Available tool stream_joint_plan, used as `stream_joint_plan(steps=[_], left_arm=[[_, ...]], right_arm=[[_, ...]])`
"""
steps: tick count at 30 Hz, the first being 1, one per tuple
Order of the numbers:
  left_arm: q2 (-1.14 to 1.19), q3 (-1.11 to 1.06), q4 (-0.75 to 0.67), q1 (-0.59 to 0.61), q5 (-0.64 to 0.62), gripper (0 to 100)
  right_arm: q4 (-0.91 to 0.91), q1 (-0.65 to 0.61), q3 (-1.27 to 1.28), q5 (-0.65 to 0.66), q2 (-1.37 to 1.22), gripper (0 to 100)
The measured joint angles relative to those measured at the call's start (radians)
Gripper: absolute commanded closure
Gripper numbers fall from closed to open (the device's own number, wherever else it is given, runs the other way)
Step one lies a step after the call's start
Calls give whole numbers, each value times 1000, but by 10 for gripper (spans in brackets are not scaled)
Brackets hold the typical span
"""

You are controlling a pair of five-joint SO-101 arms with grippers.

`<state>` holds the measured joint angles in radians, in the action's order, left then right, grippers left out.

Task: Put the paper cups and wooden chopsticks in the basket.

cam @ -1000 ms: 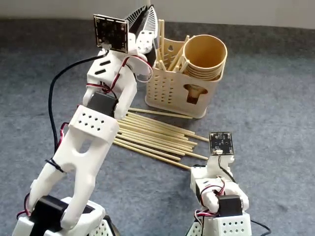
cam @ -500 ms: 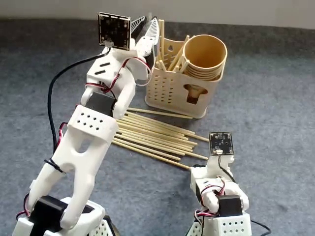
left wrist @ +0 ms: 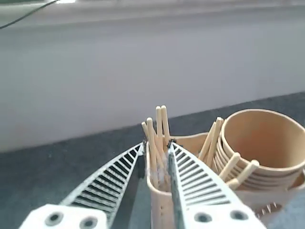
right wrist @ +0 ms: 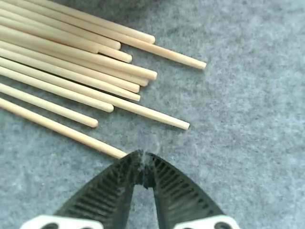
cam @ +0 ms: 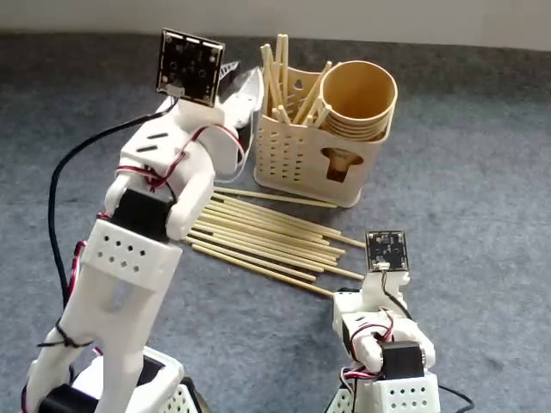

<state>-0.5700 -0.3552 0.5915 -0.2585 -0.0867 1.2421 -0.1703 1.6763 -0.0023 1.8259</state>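
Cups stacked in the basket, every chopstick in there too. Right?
Not every chopstick. The cups are stacked in the basket with a few chopsticks, but a row of chopsticks lies on the carpet in front of it; the high view shows this.

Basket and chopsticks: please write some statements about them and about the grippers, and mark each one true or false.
1. The cups are stacked inside the basket. True.
2. Some chopsticks stand in the basket. True.
3. No chopsticks are left outside the basket. False: loose chopsticks lie on the table in front of it.
4. The right gripper is shut. True.
5. The left gripper holds a cup. False: it is open near the basket and holds no cup.
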Motion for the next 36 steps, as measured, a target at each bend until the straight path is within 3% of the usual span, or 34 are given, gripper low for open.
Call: stream_joint_plan(steps=[11, 17, 30, 36], left_arm=[[-57, 2, 359, -5, 2, 905], [-60, -25, 522, -91, 64, 905], [-60, -299, 560, -235, 331, 905], [-60, -416, 560, -235, 394, 905]], right_arm=[[0, 0, 0, 0, 0, 994], [0, 0, 0, 0, 0, 994], [0, 0, 0, 0, 0, 994], [0, 0, 0, 0, 0, 994]])
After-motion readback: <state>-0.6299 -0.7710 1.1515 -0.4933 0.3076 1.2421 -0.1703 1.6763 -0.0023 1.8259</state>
